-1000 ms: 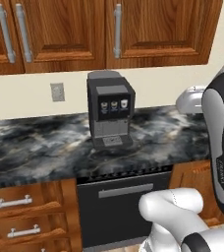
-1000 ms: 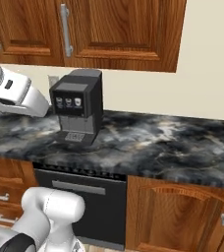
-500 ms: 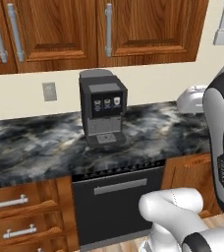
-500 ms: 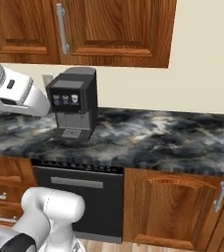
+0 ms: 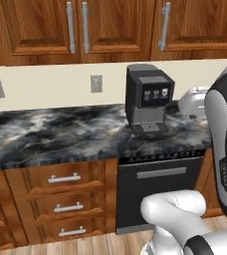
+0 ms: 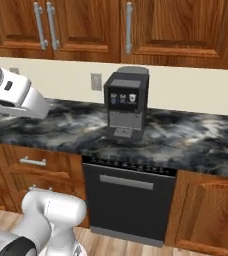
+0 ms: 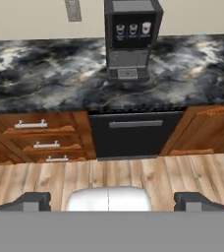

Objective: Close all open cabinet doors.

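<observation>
Upper cabinet doors [image 5: 41, 25] of reddish-brown wood with vertical bar handles hang above the counter and look flush shut; the same doors [image 6: 86, 25] show in the right base view. Right of the dishwasher, a lower cabinet door [image 7: 207, 130] is shut, its top edge catching light. That door [image 6: 206, 215] also sits under the counter in the right base view. My gripper [image 7: 112, 203] is open, high above the wooden floor and well back from the cabinets, with nothing between its fingertips [image 7: 33, 201].
A dark coffee machine [image 5: 148, 99] stands on the black marble counter [image 5: 60, 134]. Below it is a black dishwasher [image 7: 133, 135], with a stack of drawers [image 7: 35, 135] to its left. A wall socket [image 5: 96, 83] sits on the cream backsplash.
The whole scene has shifted to the right in both base views, so the camera has moved left along the counter. More drawers and upper doors have come into view on the left.
</observation>
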